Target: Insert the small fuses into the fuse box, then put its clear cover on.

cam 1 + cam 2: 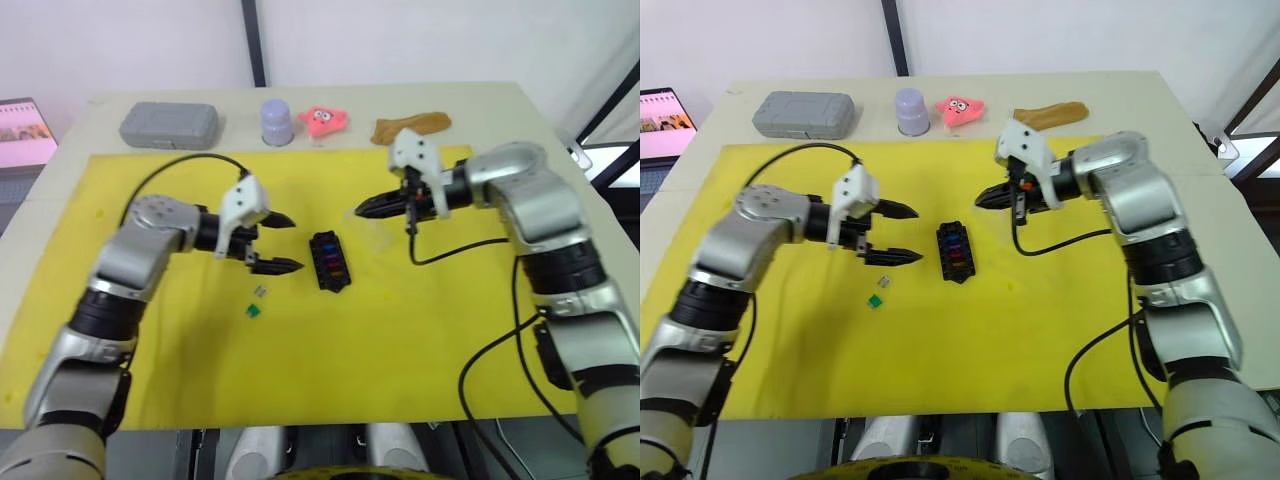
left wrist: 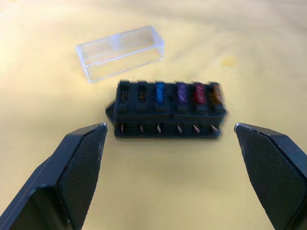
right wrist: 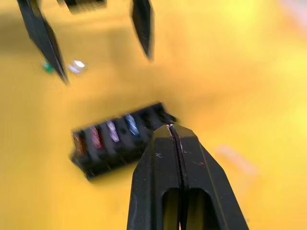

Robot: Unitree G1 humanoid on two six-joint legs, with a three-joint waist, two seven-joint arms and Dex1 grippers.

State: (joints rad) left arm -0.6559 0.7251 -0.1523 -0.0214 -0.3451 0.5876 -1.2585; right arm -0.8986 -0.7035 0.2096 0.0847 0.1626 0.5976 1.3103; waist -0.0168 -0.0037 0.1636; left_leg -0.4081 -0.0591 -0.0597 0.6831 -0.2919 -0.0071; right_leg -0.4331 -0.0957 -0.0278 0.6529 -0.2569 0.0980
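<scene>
Fuse box [image 1: 328,261] lies flat on the yellow mat [image 1: 400,340], mid-desk, between the two hands. Four slots filled (blue, purple, red, amber in the left wrist view); two slots at one end look empty. Clear cover [image 2: 120,51] rests on the mat just beyond the fuse box, apart from it. Two loose small fuses [image 1: 257,301], one green, one pale, sit near the fuse box on the left hand's side. Left hand [image 1: 278,243] released, fingers spread wide, holding nothing. Right hand [image 1: 368,208] clenched, empty, hovering above the mat near the fuse box.
</scene>
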